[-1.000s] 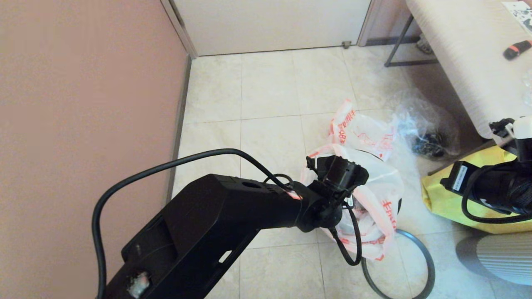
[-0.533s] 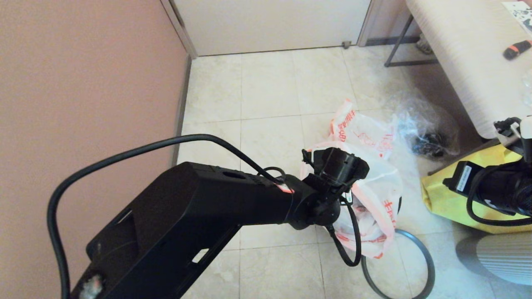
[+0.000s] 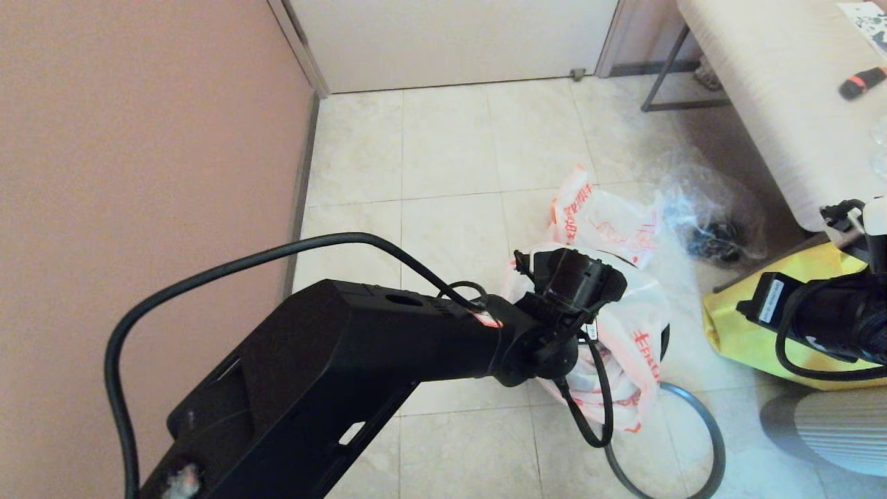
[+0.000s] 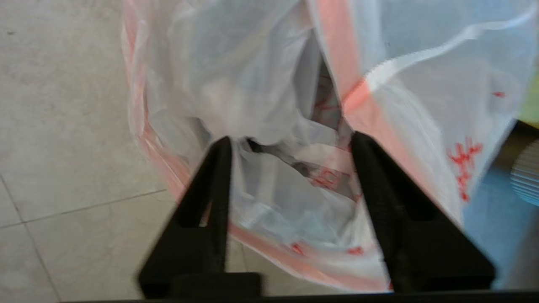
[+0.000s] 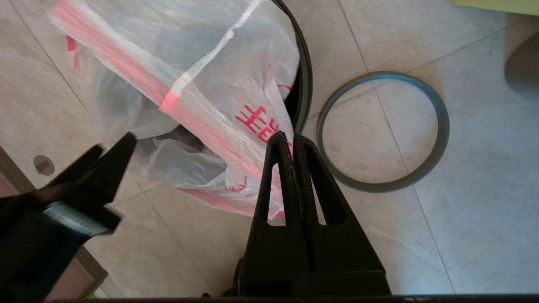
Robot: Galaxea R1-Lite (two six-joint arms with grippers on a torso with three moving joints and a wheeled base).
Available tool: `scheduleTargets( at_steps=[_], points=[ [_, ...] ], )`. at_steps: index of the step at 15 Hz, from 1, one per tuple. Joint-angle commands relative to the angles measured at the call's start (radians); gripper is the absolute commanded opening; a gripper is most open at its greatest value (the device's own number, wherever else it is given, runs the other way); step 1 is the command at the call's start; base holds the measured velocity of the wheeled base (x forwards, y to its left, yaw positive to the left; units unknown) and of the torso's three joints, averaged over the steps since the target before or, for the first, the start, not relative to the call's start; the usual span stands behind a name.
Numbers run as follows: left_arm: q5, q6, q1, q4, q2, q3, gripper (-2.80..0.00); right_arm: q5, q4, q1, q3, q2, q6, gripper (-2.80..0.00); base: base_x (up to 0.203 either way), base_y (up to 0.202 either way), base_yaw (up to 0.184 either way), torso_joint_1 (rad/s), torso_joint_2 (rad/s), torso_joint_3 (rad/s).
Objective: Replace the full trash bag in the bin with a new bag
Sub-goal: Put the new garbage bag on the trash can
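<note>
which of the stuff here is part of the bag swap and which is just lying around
Job: new bag draped over the bin; full trash bag on the floor behind; grey hoop lying off the bin; left gripper, open at the new bag's mouth.
Lying about: clear crinkled bag; yellow tote; bench; right gripper, shut, idle by the tote.

The bin (image 3: 664, 341) stands on the floor (image 3: 450, 159) with a bag (image 3: 634, 346) draped over its rim; its hoop (image 3: 700, 416) lies just beside it. Behind sits another bag (image 3: 610, 218) — to the right, a tote (image 3: 734, 333) and a bench (image 3: 776, 90).
</note>
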Motion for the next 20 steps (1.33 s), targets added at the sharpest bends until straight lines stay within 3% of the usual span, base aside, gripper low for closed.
scheduleTargets(
  at_steps=[1, 5, 7, 10, 20],
  points=[
    [0.005, -0.004, -0.007, 0.000, -0.047, 0.050, 0.00, -0.001, 0.000, 0.000, 0.006, -0.002, 0.003, -2.80, 0.000, 0.000, 0.000, 0.000, 0.00, 0.000],
    [0.018, -0.049, 0.007, -0.023, -0.169, 0.365, 0.00, -0.002, 0.000, 0.003, 0.014, -0.003, 0.008, -2.80, 0.000, 0.000, 0.000, 0.000, 0.00, 0.000],
    [0.022, -0.073, 0.048, -0.092, -0.184, 0.434, 0.00, -0.002, 0.000, 0.004, 0.016, -0.001, 0.027, -2.80, 0.000, 0.000, 0.000, 0.000, 0.00, 0.000],
    [0.022, -0.065, 0.071, -0.114, -0.136, 0.370, 0.00, -0.001, -0.007, 0.003, 0.016, 0.009, 0.027, -2.80, 0.000, 0.000, 0.000, 0.000, 0.00, 0.000],
    [0.022, 0.003, 0.101, -0.020, 0.068, 0.048, 0.00, 0.004, -0.015, -0.009, 0.011, 0.047, 0.027, -2.80, 0.000, 0.000, 0.000, 0.000, 0.00, 0.000]
  ],
)
